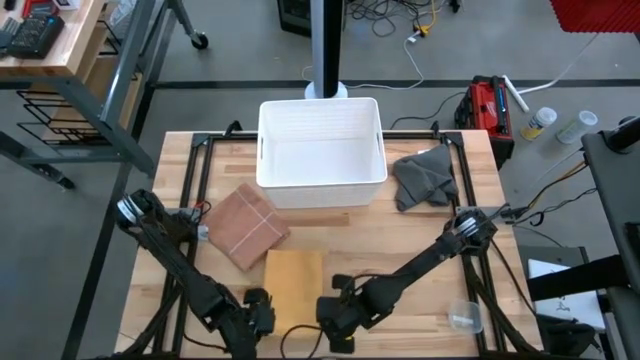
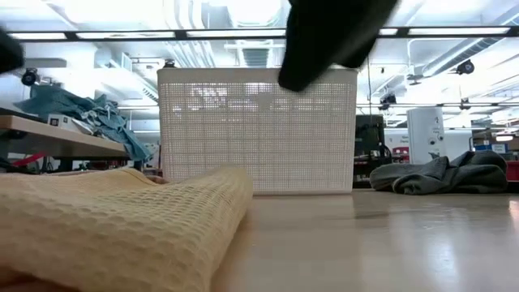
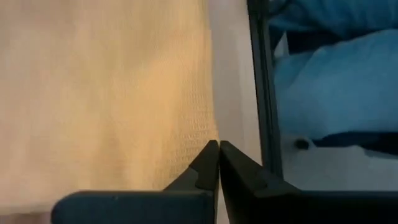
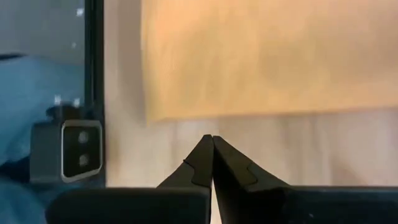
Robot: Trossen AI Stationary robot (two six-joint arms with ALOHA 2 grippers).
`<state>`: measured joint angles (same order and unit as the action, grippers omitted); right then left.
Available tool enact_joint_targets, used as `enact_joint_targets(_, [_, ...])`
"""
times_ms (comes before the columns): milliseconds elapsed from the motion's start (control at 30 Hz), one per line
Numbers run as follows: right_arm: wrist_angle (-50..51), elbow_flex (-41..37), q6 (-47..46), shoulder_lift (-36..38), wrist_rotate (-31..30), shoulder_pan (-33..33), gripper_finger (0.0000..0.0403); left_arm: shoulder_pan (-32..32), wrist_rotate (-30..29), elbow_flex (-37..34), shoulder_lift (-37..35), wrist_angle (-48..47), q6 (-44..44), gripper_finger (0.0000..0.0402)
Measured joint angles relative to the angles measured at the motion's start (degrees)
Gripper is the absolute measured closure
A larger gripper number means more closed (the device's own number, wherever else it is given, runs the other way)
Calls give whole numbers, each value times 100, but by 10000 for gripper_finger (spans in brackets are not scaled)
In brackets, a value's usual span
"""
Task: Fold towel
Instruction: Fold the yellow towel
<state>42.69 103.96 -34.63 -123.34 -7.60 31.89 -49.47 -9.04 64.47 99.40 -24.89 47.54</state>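
Note:
A folded yellow towel lies flat on the table near its front edge; in the low view the yellow towel fills the near left. My left gripper stands at the towel's left near side, shut, with its tips right at the towel's edge. My right gripper is at the towel's right near side, also shut. Its tips are over bare wood, a little short of the towel's edge. My left gripper has its shut fingertips at the yellow towel's side edge, near a corner. I cannot tell whether they touch the cloth or stand just beside it. The towel lies flat on the table.
A white basket stands at the far middle. A reddish-brown folded towel lies to the left of the middle, and a crumpled grey towel at the far right. A clear cup sits near right. The table's black frame runs close to both grippers.

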Motion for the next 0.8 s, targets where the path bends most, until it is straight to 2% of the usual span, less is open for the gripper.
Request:
enact_joint_targets(67, [-1, 0, 139, 45, -304, -65, 403, 3, -332, 0, -87, -74, -266, 401])
enact_joint_targets(167, [-9, -13, 319, 42, -454, -273, 403, 74, -915, 0, -180, -437, -636, 398])
enact_joint_targets(300, [-264, -162, 542, 45, -592, -613, 403, 228, -1259, -2, -265, -1091, -610, 395])
enact_joint_targets(400, [-562, -296, 629, 40, -498, -839, 403, 313, -1159, -4, -303, -1149, -492, 399])
enact_joint_targets(533, [-784, -342, 763, 40, -357, -964, 403, 238, -504, 2, -333, -984, -267, 400])
enact_joint_targets(600, [-841, -345, 875, 40, -381, -979, 403, 152, -531, 2, -362, -1008, -218, 400])
enact_joint_targets(800, [-1360, -490, 995, -4, -578, -1180, 403, 221, -1933, -139, -333, -1116, -537, 400])
